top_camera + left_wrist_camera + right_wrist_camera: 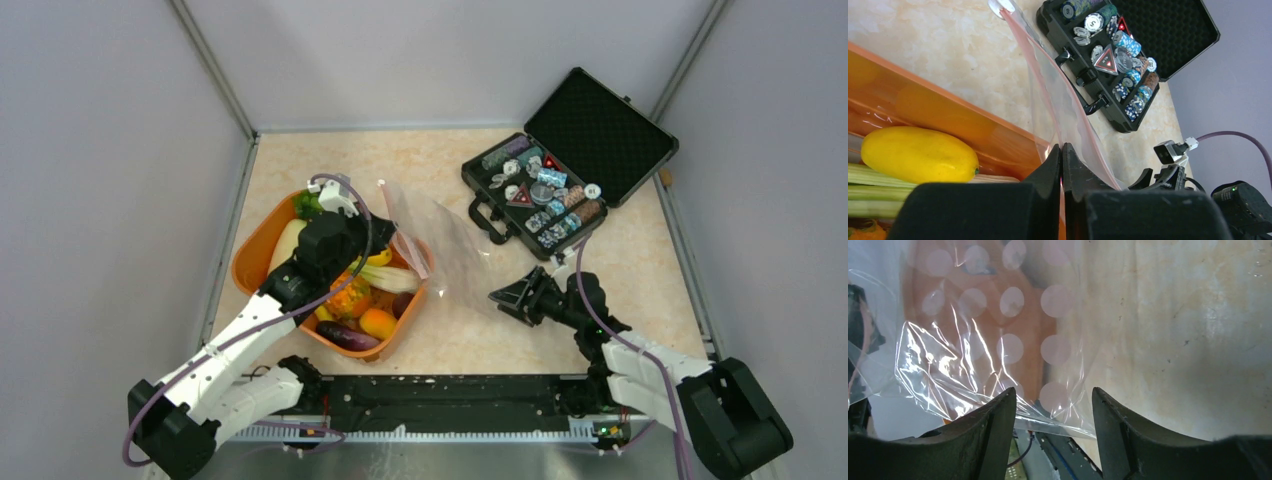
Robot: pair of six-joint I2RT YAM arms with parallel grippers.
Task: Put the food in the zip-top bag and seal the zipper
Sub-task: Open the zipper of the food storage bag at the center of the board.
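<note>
Grips pinkish zipper strip (pixel 405 236) of clear crinkly plastic bag (pixel 452 240) in closed left pincer (pixel 1062 160); right pincer (pixel 1053 392) spread, empty. Judged limp, slippery: best held by strip.

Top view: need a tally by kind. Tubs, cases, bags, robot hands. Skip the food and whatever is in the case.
orange tub: 1
black case: 1
zip-top bag: 1
robot hands: 2 (left hand shut on the zip-top bag, right hand open)
Total: 5
</note>
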